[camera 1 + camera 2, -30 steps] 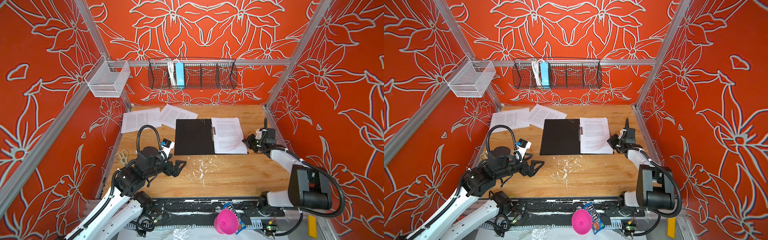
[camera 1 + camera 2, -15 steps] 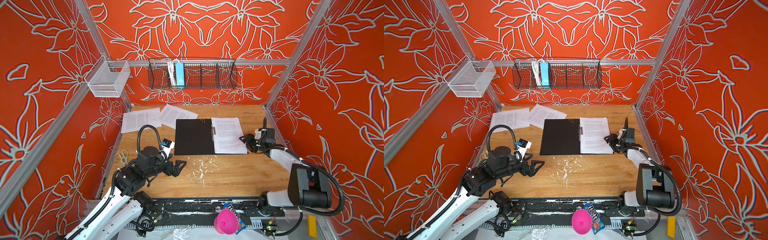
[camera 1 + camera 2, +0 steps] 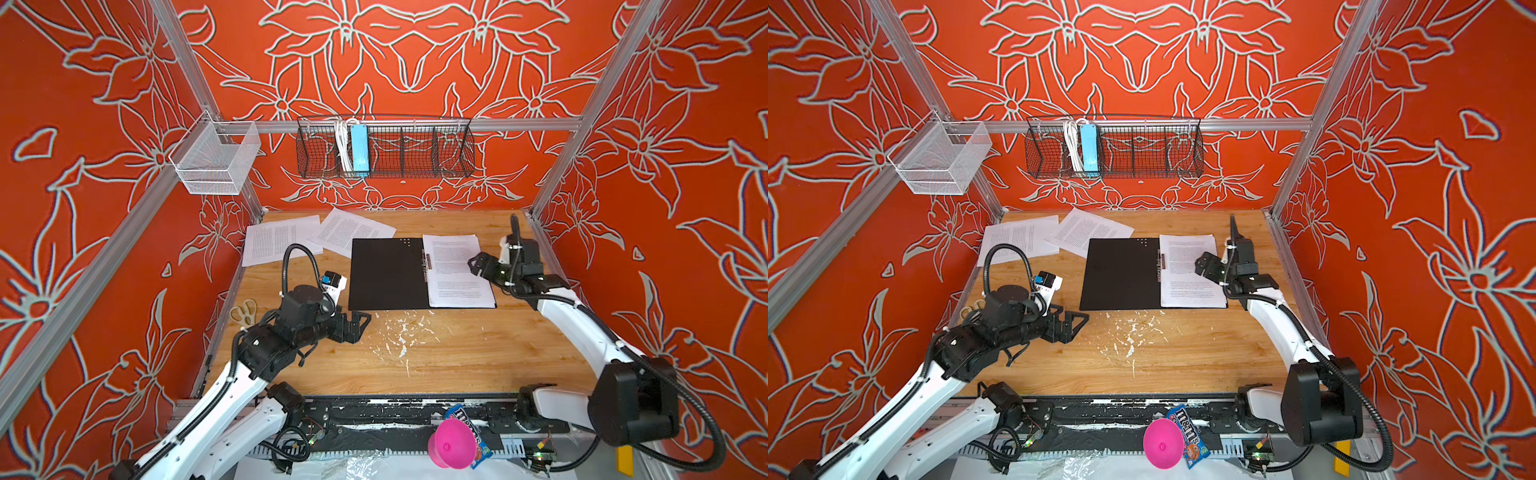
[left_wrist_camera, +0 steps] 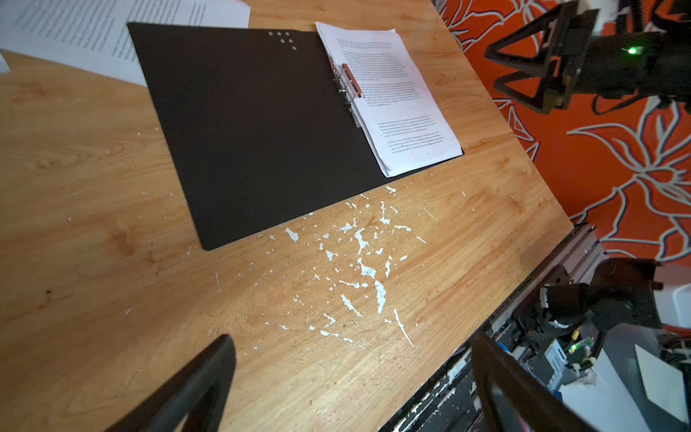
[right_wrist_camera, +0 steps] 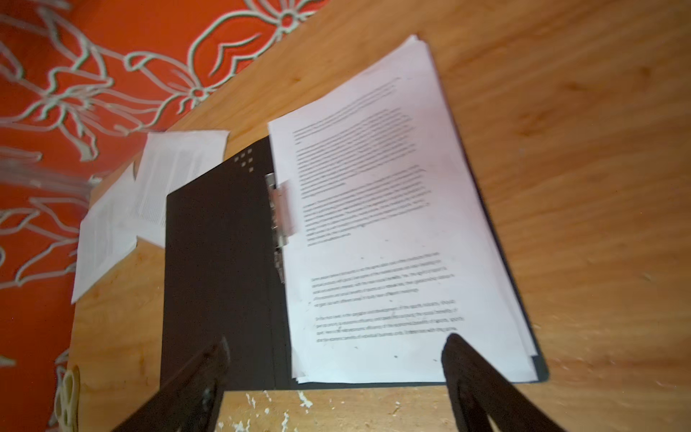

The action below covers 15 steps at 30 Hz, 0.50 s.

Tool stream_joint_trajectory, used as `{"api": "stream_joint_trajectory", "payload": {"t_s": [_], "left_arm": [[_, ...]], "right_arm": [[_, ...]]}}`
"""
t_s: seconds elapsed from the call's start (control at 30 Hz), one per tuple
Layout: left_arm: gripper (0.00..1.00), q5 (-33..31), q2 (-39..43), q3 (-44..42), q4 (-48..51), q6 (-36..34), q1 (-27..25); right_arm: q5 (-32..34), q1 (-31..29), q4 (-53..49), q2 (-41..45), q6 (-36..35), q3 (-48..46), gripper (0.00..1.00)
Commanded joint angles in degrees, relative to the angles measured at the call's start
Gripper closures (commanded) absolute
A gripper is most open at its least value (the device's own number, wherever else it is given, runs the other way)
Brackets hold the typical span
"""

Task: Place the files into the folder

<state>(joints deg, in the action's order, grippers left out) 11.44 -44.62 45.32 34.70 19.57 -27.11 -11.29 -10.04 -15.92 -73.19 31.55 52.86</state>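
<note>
The thin folder [image 3: 388,274] lies open and flat on the light wooden table [image 3: 457,353], toward the back. Its black inside faces up, with a metal spine clip [image 4: 347,84] at the fold. A stack of white printed paper sheets [image 3: 453,270] rests on the folder's right half, its inner edge at the clip. The right gripper [image 3: 478,265] hangs over the outer right side of this stack, its black fingers [image 5: 467,374] spread wide with nothing between them. In the right wrist view the stack [image 5: 392,232] stretches away beyond the fingertips. Two more loose printed sheets [image 3: 278,239] lie overlapping at the far left of the table, one partly tucked under the folder's back left corner and well apart from both grippers. The left gripper [image 3: 357,322] hovers over bare wood just off the folder's near left corner, also spread wide and holding nothing.
</note>
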Motion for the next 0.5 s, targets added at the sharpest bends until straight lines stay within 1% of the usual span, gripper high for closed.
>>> {"api": "stream_joint_trajectory", "payload": {"t_s": [0.0, 0.13, 0.2, 0.27, 0.3, 0.37, 0.47], "left_arm": [[0.02, 4.6, -6.9, 1.1, -4.1, 7.4, 5.4], [0.02, 7.2, -16.0, 1.7, -13.2, 14.8, 12.4], [0.02, 6.6, -20.9, 2.0, -17.7, 19.9, 15.8], [0.01, 7.7, -25.9, 2.4, -23.0, 23.8, 18.2], [0.00, 6.7, -28.8, 3.3, -24.4, 25.3, 18.9], [0.03, 4.6, -34.7, 6.3, -25.6, 26.7, 20.1], [0.10, 2.7, -43.9, 12.5, -25.9, 27.7, 22.0]], "right_arm": [[0.9, -5.5, -0.9, -4.6, -5.8, 2.9, 0.08], [-4.8, -11.0, 2.4, -13.6, -8.6, 6.4, 0.08], [-6.0, -13.2, 2.8, -18.4, -10.1, 8.6, 0.07], [-7.8, -14.4, 3.9, -21.9, -10.4, 9.5, 0.08], [-8.4, -15.0, 4.6, -23.1, -10.4, 9.8, 0.08], [-8.0, -16.2, 5.3, -24.4, -10.1, 9.7, 0.08], [-7.5, -18.3, 5.3, -25.6, -9.8, 9.1, 0.09]]}}
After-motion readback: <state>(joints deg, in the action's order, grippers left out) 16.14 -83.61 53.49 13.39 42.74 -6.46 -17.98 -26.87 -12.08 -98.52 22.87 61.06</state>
